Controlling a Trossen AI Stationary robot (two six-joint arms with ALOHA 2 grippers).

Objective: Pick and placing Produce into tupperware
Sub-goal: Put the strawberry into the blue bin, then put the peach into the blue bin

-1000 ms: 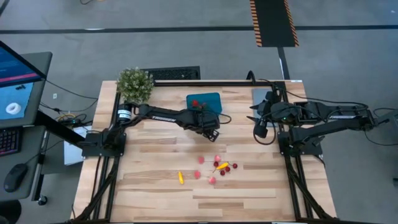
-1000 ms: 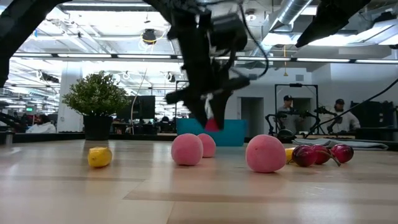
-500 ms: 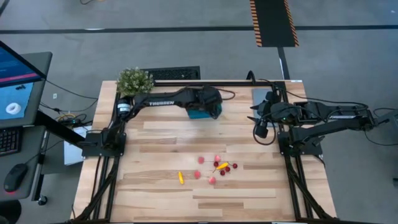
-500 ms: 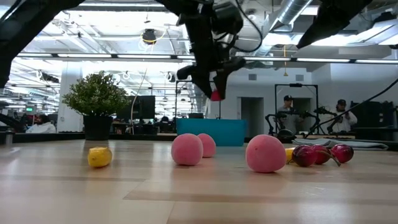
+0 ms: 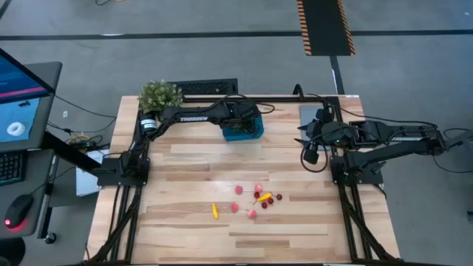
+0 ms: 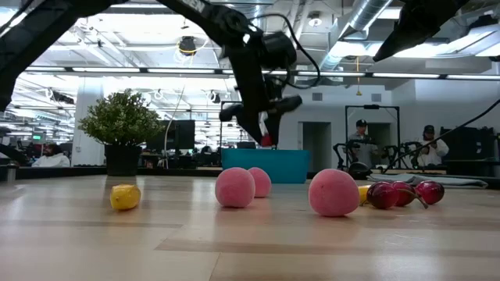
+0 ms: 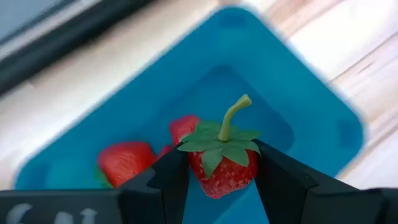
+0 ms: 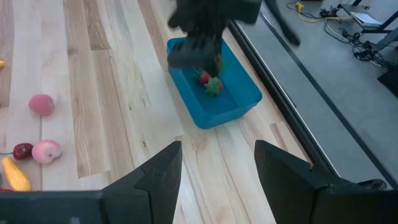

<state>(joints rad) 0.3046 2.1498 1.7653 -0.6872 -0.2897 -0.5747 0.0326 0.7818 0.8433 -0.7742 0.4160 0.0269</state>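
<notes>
The teal tupperware (image 5: pixel 246 134) (image 7: pixel 311 106) (image 8: pixel 214 99) sits near the table's far edge, with strawberries (image 7: pixel 124 163) lying in it. My left gripper (image 5: pixel 240 117) (image 6: pixel 266 134) hovers over it, shut on a red strawberry (image 7: pixel 222 167). The other produce lies in a cluster on the wood near the table's middle: pink pieces (image 5: pixel 239 190) (image 6: pixel 333 193), cherries (image 5: pixel 270 201) (image 6: pixel 398 193) and yellow pieces (image 5: pixel 215 211) (image 6: pixel 125 197). My right gripper (image 5: pixel 309 151) (image 8: pixel 217 180) waits open at the table's far right. My left gripper pinches the strawberry's red body (image 7: pixel 211 177) between its two fingers (image 7: pixel 171 180), one on each side. The fingers point down from above. The strawberry is lifted clear above the tupperware's inside, and its green leaves and stem (image 7: pixel 230 118) face the wrist camera.
A bushy potted plant (image 5: pixel 160 96) (image 6: pixel 121 125) stands at the far left corner. A grey flat plate (image 5: pixel 309 114) lies at the far right, under the right arm. A black frame rail runs along the far edge. People stand in the room beyond.
My left gripper, shut on the strawberry, has risen from beside the tupperware's near edge, moved toward the table's far edge over the tupperware, then come down a little above it. The strawberry went with it.
</notes>
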